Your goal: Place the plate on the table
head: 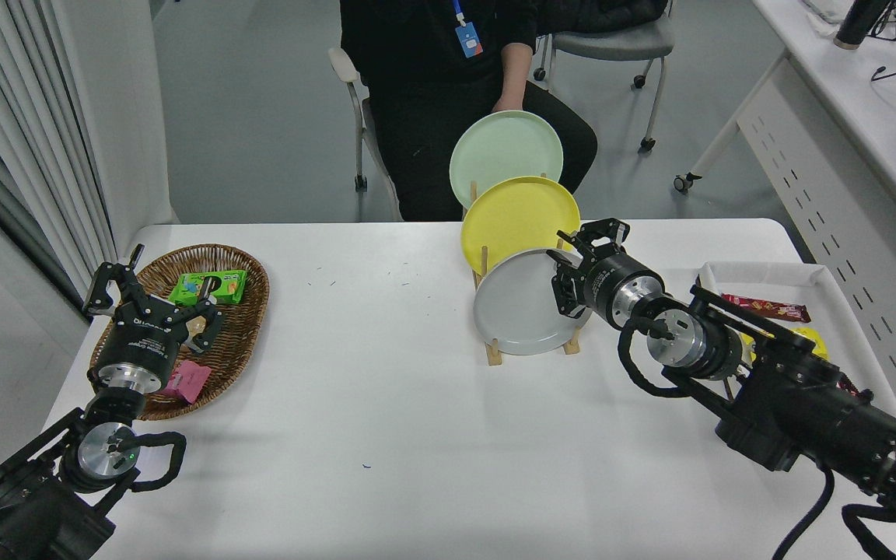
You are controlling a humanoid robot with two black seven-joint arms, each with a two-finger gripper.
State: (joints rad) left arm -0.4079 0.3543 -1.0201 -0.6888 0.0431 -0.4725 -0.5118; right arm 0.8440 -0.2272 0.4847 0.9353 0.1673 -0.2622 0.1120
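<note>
The light-grey plate [519, 305] stands on edge in the front slot of a wooden rack [495, 354], on the white table [386, 404]. Behind it stand a yellow plate [518, 218] and a pale mint-green plate [504, 152]. My right gripper [579, 264] is mostly closed at the grey plate's upper right rim, its fingers around that edge; I cannot tell if they touch it. My left gripper [148, 295] is parked open at the lower left, over a wicker basket.
The wicker basket [242, 327] holds a green packet [207, 286] and a pink packet [187, 381]. A white tray [767, 280] with snack wrappers lies at the right. A person in black [448, 85] sits at the far side, behind the rack.
</note>
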